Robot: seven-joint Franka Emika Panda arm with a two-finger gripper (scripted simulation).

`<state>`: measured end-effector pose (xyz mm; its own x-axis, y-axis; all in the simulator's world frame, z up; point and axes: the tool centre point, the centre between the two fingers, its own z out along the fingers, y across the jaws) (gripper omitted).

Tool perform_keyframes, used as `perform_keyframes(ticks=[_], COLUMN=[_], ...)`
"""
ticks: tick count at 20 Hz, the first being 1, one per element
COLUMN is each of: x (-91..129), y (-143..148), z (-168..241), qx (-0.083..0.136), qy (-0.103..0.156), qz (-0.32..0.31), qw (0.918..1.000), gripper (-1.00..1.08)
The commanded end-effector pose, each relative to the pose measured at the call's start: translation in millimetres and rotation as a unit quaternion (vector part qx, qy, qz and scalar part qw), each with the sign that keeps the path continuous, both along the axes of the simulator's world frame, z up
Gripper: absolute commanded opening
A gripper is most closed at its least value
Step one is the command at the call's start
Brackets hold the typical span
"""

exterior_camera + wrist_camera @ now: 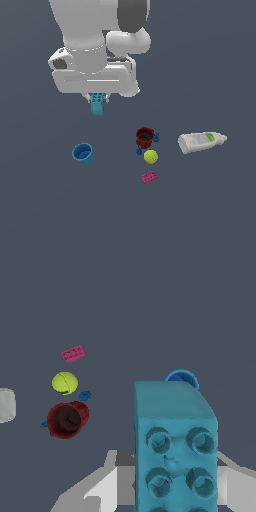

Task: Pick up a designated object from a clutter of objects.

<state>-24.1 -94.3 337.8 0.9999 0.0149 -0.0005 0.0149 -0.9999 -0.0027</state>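
Observation:
My gripper (97, 101) is shut on the teal studded brick (97, 106), which hangs below the white hand, lifted above the grey floor. In the wrist view the teal brick (172, 441) fills the near part of the picture, studs facing the camera, between the grey fingers (102, 488). The rest of the clutter lies below: a blue cup (82, 153), a dark red cup (144, 137), a yellow-green ball (151, 157), a pink flat brick (148, 177) and a white bottle with a green label (201, 141).
Small darker-blue bits (139, 150) lie beside the dark red cup. In the wrist view the red cup (67, 419), ball (64, 383), pink brick (73, 353) and the blue cup's rim (182, 378) show behind the held brick.

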Motion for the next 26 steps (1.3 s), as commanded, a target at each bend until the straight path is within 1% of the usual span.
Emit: perform_keyframes(ticks=[1,6,13,19,26], x=[7,19,32,39,41], y=[-19,-51,-81,-95,-99], z=[17,45,72,84,88], qx=[-0.001,-0.001,-0.001,-0.002,-0.002], qy=[0.0,0.0,0.0,0.0,0.0], qz=[0.001,0.001,0.001,0.001,0.001], qw=[1.0,1.0,1.0,1.0,1.0], gripper=[-1.0,-1.0,-1.0,-1.0,-1.0])
